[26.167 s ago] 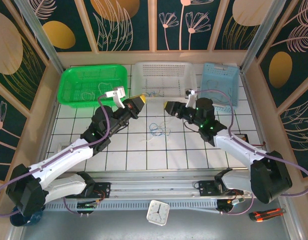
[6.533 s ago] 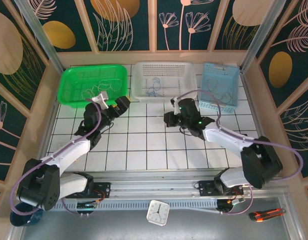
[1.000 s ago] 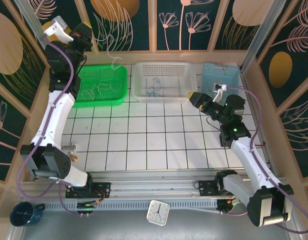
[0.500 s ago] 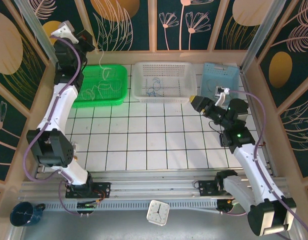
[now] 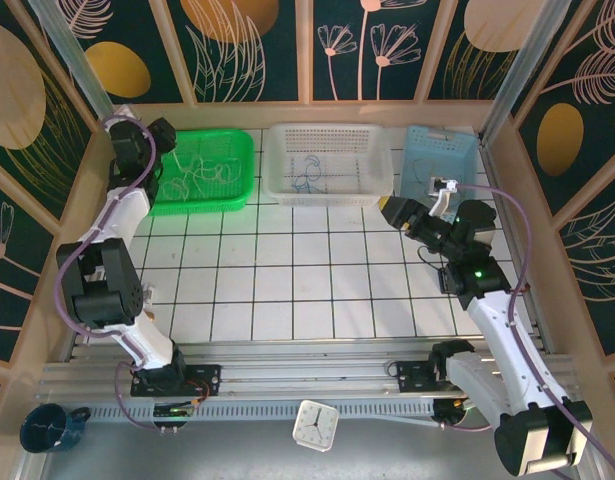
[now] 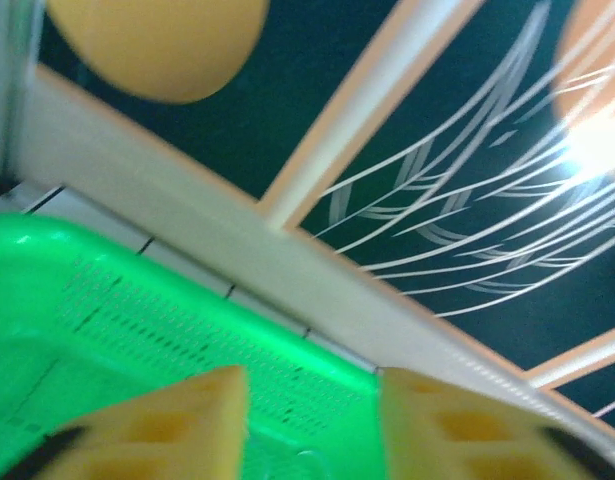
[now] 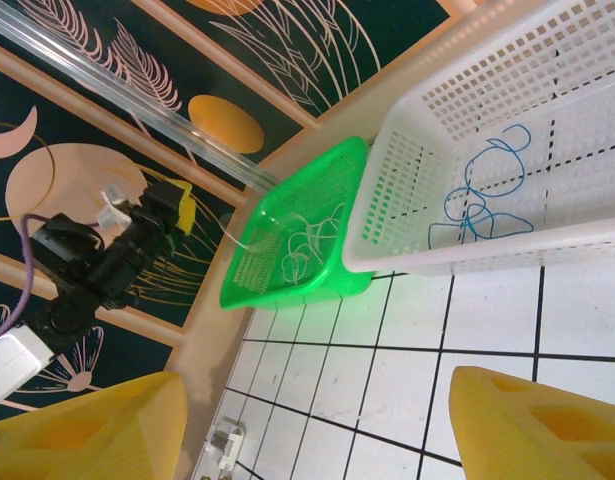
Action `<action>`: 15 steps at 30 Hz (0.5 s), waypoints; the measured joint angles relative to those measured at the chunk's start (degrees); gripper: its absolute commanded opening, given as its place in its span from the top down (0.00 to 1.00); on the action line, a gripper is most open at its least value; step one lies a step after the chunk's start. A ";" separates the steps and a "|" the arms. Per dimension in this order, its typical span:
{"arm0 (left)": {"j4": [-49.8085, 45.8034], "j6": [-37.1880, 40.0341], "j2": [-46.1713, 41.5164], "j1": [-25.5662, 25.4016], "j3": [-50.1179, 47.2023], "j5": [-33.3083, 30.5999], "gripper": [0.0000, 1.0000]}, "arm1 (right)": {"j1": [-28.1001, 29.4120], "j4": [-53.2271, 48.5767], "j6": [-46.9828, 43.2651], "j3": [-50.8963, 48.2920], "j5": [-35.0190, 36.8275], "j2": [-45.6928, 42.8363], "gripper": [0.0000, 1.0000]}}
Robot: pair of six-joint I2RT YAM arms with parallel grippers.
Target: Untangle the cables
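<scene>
Drop-off step, by the look of it. Left gripper (image 6: 312, 415) hung over the green basket (image 5: 212, 207) near its far-left corner. Its jaws stood apart w/ nothing btwn the yellow fingers (image 6: 157, 430), just green mesh showing thru the gap. White cables (image 5: 202, 175) lay loose inside that basket, looped over each other approx mid-floor, none touching the fingers as far as I could tell.

Blue cable (image 5: 307, 184) sat curled in the white basket (image 5: 332, 198), next one along the back row. Blue basket (image 5: 439, 132) stood at the right end; anything in it was too faint to make out.

Right gripper (image 7: 312, 420) was spread wide & empty, hovering above the table (image 5: 317, 270) just in front of the blue basket and pointing back toward the other two.

Judgement: sorting by colour seemed nearly done, since every cable I could see was lying in or still dropping into a basket and neither arm carried one.

Next move prob. called for:
- lifting the left arm straight up before pulling it back, so the fingers cleared the rim.
- watching for a strand clinging to a pad; these loops looked light & springy and could trail out w/ the arm.
- right arm had no obvious job, so hold or park, keeping clear of the basket fronts.
</scene>
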 measured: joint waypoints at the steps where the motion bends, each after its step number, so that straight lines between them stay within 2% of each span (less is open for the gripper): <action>1: 0.00 -0.33 0.00 0.57 -0.50 0.15 0.01 | 0.00 0.00 -0.02 0.00 0.00 -0.04 0.30; 9: 0.31 -1.44 -0.85 1.25 2.40 3.76 0.01 | 0.00 -0.17 -0.63 0.00 0.07 -0.09 0.28; 15: 3.76 -3.74 -6.21 1.25 -0.15 8.02 0.01 | 0.04 -1.55 -2.75 0.00 2.43 -0.59 0.22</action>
